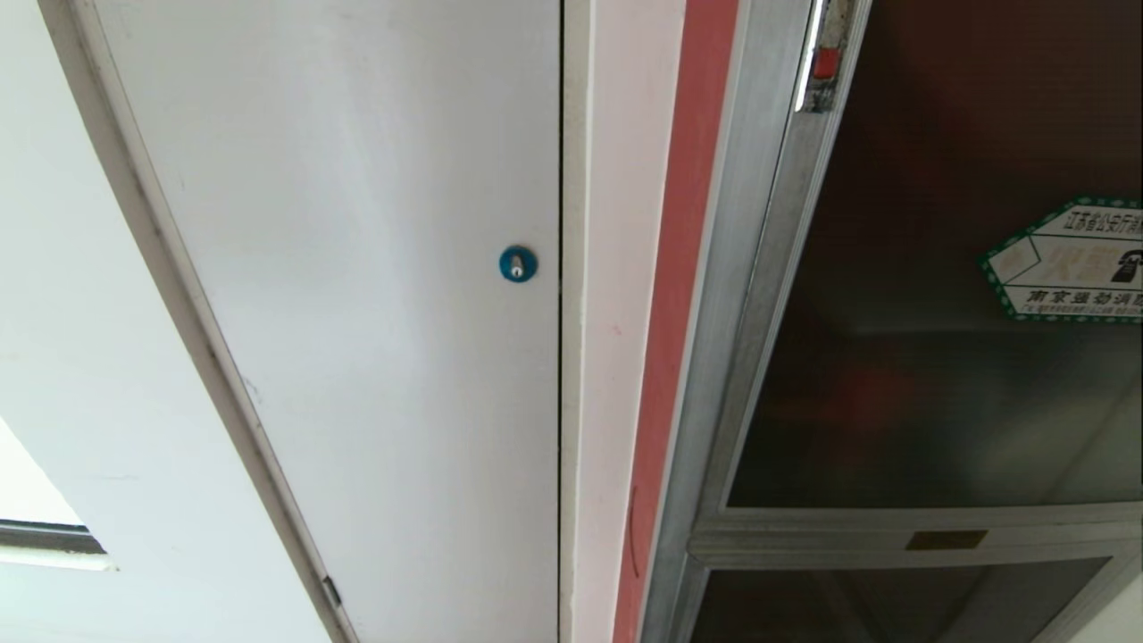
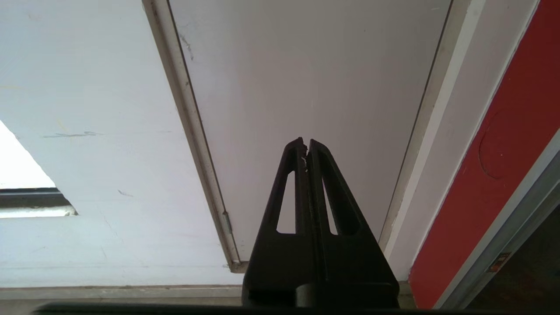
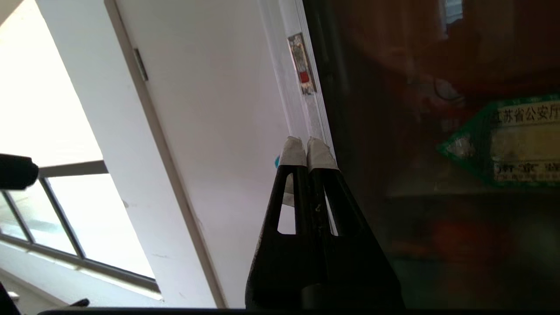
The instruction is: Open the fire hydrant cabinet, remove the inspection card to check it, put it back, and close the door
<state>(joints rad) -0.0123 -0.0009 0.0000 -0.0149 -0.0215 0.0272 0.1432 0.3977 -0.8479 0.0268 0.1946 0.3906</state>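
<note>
Right pincer (image 3: 308,146): pressed together, empty, we note.
Door (image 3: 437,183): shut, just beyond our tips, sticker (image 3: 507,140) to one side.
Red latch (image 3: 304,77): ahead, on frame.
Left pincer (image 2: 306,146): pressed together, facing white panel (image 2: 306,70).

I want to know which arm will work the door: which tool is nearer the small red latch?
Right. The right tool, shut, points up the door's frame edge below the red latch. The left tool, shut, faces the plain white panel, beside the cabinet.
</note>
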